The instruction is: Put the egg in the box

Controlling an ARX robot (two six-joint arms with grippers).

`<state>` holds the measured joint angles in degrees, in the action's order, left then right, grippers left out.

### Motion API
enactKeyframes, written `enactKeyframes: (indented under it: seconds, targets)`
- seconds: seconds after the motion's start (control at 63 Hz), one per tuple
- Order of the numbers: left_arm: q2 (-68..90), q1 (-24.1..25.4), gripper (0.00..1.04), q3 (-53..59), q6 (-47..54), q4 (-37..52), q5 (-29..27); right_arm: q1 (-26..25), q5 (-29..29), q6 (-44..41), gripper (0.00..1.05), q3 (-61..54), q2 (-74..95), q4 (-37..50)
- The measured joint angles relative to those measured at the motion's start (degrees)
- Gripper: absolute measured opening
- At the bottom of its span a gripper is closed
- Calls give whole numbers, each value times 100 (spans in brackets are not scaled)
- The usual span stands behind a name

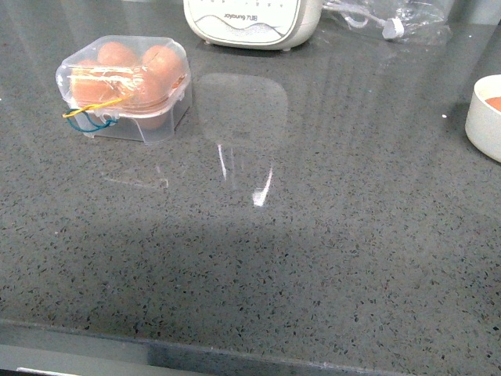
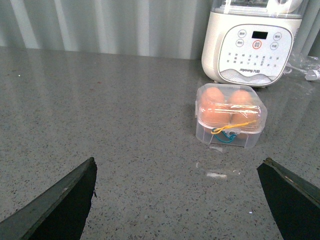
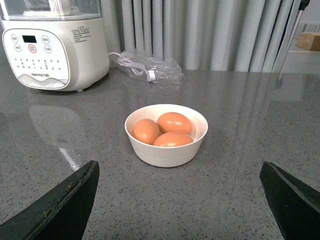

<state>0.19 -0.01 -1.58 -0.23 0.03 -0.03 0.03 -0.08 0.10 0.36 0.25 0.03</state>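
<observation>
Three brown eggs (image 3: 162, 131) are seen lying in a white bowl (image 3: 172, 155) ahead of the right gripper (image 3: 180, 200), whose fingers (image 3: 65, 205) are spread wide with nothing between them. The bowl is set well apart from that gripper on the grey countertop (image 1: 313, 258). The box (image 2: 230, 116) is found ahead of the left gripper (image 2: 177, 200), slightly toward one finger, its clear lid closed over eggs, with yellow and blue loops at its front. The left gripper is likewise released and empty. A white appliance (image 2: 252, 45) is placed just beyond the box. A bagged cable (image 3: 150, 67) is seen beyond the bowl.
</observation>
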Motion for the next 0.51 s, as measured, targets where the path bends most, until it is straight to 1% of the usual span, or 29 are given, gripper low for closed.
enactKeyframes:
  seconds: [0.508]
  targets:
    - [0, 0, 98, 0, 0, 0, 0, 0, 0, 0, 97, 0, 0, 0]
